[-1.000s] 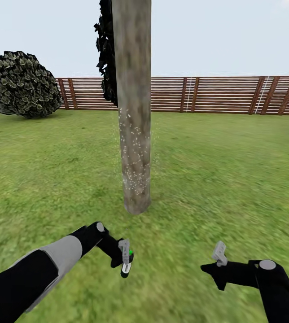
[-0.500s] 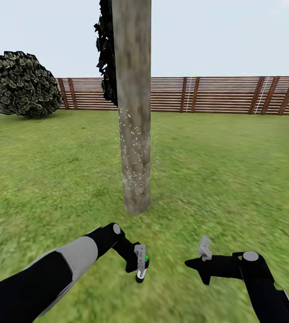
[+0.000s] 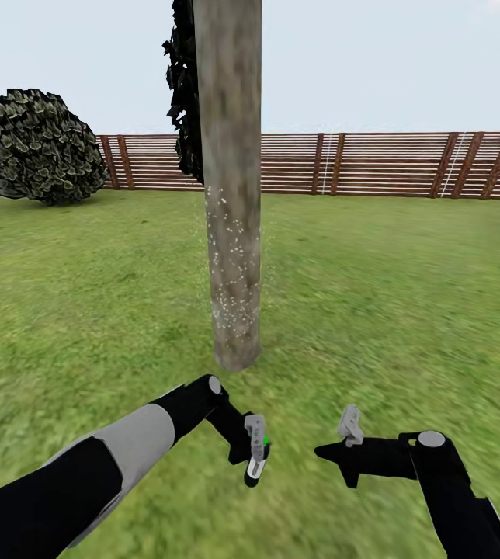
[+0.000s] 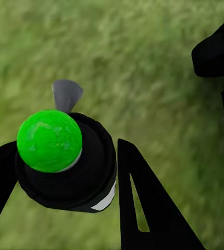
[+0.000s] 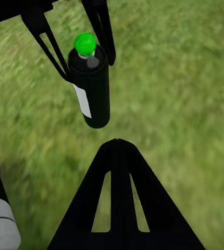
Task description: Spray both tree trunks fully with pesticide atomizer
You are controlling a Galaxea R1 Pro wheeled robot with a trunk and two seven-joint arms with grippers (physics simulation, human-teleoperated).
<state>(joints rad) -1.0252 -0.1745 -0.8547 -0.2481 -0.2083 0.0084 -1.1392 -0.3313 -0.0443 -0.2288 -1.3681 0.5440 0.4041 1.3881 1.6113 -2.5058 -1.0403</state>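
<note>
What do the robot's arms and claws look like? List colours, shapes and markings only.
Left arm: glossy black with a broad light-grey forearm shell and a grey disc at the wrist joint. Right arm: black, with a matching grey round cap. The left claw and right claw look mainly black from the head view; up close, the right claw's fingers are flat black triangles with slot-shaped cutouts.
</note>
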